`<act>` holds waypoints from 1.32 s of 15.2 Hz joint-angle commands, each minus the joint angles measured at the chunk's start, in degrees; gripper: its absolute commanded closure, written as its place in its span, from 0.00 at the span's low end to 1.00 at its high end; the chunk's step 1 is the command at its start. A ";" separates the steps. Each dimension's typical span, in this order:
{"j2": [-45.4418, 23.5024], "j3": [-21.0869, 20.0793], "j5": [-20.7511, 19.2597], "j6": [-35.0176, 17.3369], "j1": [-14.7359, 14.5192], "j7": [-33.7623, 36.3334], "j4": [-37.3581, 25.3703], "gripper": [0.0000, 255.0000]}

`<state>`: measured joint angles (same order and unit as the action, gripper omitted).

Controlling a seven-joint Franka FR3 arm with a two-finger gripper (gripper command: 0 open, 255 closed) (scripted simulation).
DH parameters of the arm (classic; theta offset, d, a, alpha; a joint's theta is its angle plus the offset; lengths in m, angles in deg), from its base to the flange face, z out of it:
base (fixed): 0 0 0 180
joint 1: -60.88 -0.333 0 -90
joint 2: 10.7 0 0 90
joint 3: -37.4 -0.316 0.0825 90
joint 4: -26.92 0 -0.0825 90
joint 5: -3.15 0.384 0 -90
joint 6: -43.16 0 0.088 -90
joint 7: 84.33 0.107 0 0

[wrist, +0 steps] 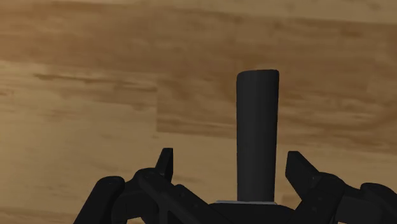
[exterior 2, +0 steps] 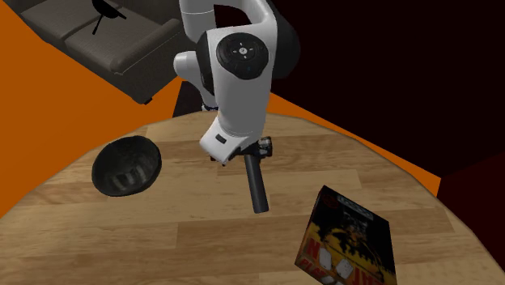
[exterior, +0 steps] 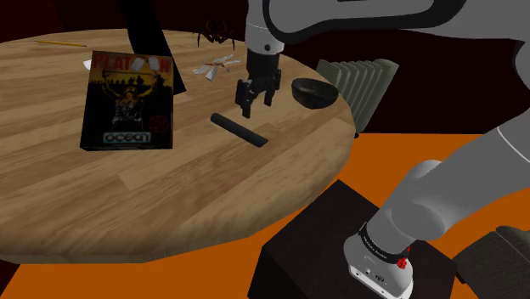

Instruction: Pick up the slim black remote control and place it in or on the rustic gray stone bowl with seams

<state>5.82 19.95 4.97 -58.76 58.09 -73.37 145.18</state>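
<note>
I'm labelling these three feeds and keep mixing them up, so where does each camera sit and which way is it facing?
Shoulder view: beside and behind the stand, looking down over the round table; stand, arm and pincer show.
Second exterior view: high across the table, facing the arm, sofa behind it.
Wrist view: on the hand, looking along the open pincer at the table; both fingers show.
Shared: all three see the remote; both outer views see the bowl and game box.

Claw (exterior: 257, 101) hovers near black remote (exterior: 239, 129) on wooden table (exterior: 170, 200); dark bowl (exterior: 316, 92) beside.
</note>
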 commanded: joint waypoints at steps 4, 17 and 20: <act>-10.77 -4.17 -4.36 -1.97 -0.85 6.67 -8.18 0.00; -11.68 -4.13 -4.84 -7.75 -0.86 7.08 -3.23 0.00; -11.68 -4.13 -4.84 -7.74 -0.86 7.08 -3.24 0.00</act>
<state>-5.86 15.83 0.14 -66.50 57.23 -66.29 141.94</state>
